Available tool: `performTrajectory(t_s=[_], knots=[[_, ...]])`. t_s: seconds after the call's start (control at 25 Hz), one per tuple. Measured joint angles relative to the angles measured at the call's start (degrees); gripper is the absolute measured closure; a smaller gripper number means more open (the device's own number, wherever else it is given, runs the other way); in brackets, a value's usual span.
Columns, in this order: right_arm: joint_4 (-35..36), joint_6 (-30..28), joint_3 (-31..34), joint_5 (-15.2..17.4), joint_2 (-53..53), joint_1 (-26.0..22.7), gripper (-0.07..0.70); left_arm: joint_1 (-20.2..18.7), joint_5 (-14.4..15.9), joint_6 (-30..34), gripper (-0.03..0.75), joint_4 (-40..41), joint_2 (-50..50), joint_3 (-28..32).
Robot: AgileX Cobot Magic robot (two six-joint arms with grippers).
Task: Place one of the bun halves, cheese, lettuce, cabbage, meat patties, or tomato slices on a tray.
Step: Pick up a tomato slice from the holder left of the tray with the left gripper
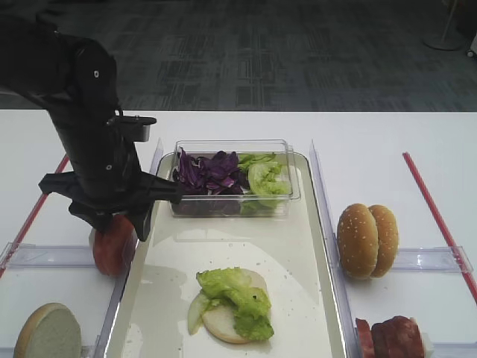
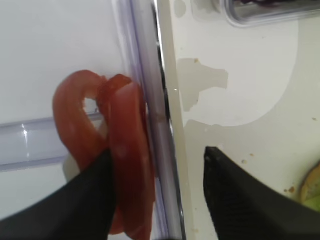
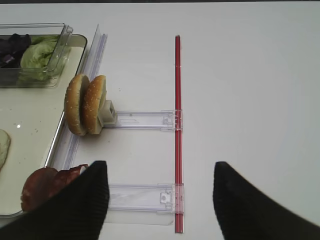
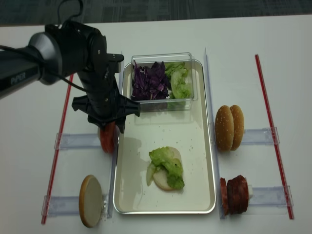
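We have the left gripper (image 2: 157,195) down over the tomato slices (image 2: 120,155), which stand on edge in their clear holder (image 2: 30,145) just outside the tray (image 2: 240,125). Jaws spread: one finger touches the nearest slice, the other hangs over the tray side, nothing clamped. We judge this the grab step. Next move calls for shifting off the tray rim so both fingers bracket one slice, then closing. Bun bottom with lettuce (image 1: 237,297) already lies on the tray. Right gripper (image 3: 157,192) released, idle.
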Motion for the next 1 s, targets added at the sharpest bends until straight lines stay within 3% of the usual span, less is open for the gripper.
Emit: performTrajectory(t_s=[0.16, 0.52, 1.0], knots=[[0.0, 0.0, 0.0, 0.0, 0.0, 0.0, 0.152, 0.0, 0.0, 0.0, 0.394, 0.0, 0.22, 0.0], [-0.12, 0.08, 0.0, 0.0, 0.0, 0.0, 0.152, 0.0, 0.0, 0.0, 0.538, 0.4, 0.22, 0.0], [-0.12, 0.08, 0.0, 0.0, 0.0, 0.0, 0.152, 0.0, 0.49, 0.0, 0.642, 0.71, 0.47, 0.0]])
